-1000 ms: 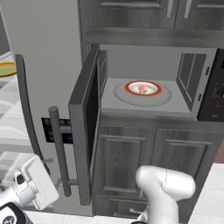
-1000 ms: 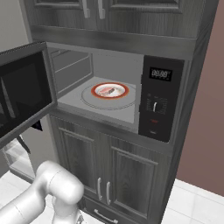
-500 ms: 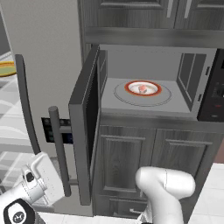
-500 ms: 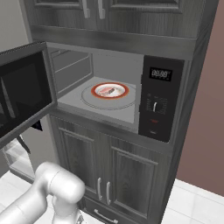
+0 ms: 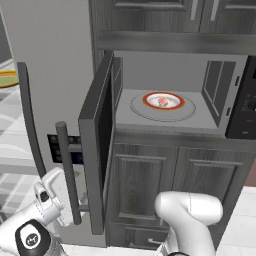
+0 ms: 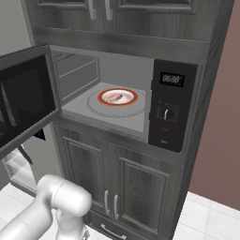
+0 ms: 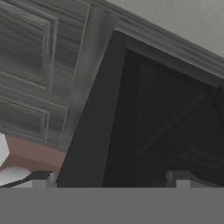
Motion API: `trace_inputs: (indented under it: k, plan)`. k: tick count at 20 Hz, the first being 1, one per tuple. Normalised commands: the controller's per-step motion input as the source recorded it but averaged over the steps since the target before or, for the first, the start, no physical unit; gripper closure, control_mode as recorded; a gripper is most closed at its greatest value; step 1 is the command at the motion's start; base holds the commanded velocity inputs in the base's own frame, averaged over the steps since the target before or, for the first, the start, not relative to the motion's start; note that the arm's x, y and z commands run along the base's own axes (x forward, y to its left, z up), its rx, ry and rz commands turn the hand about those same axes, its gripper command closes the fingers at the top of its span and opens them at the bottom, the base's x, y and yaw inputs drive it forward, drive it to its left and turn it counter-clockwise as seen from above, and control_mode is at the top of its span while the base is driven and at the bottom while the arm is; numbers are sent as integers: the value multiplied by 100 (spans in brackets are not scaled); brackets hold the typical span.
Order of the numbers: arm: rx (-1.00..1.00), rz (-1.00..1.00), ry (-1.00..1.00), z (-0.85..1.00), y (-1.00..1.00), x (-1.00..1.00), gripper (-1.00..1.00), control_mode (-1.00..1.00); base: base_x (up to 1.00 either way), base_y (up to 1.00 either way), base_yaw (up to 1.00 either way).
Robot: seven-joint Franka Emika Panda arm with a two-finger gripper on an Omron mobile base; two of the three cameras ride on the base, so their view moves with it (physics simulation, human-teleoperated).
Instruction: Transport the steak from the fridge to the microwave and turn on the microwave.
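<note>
We see the microwave [image 5: 170, 107] standing open, its door [image 5: 100, 140] swung out to the left with the grey bar handle [image 5: 69, 172] at the door's outer edge. Inside the microwave, the steak [image 6: 115, 97] lies on the red-ringed plate [image 6: 117, 97], roughly at the middle of the cavity floor. The steak is small against the ring and touches nothing else that we can make out. To the right of the cavity sits the microwave's control panel [image 6: 169, 105], with a lit display near its top and a dial below.

Below the microwave are dark wood cabinet doors [image 6: 119, 185], closed; more cabinet doors [image 5: 200, 12] sit above it. Left of the microwave door stands the light-grey fridge [image 5: 50, 75] with its long dark handle [image 5: 29, 117], and a yellow plate [image 5: 7, 79] shows at the far left edge.

The gripper [image 5: 52, 195] hangs low, just left of the microwave door's handle and below the door's midline. In the hand view, its fingers [image 7: 178, 177] point at the dark glass of the door; they seem set apart with nothing between them, though so little of them shows that we cannot tell for certain.
</note>
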Motion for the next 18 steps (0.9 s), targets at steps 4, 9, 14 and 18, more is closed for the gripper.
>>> trace_inputs:
  k: [4,9,14,18]
  plan:
    - [0,0,-10,24,-25,0,-100,-100,0,0,0]
    - [0,0,-9,27,-28,0,-100,-100,0,0,0]
    - [0,0,-8,30,-35,0,-100,-100,0,0,0]
    - [0,-4,-11,33,-39,0,-100,-100,0,0,0]
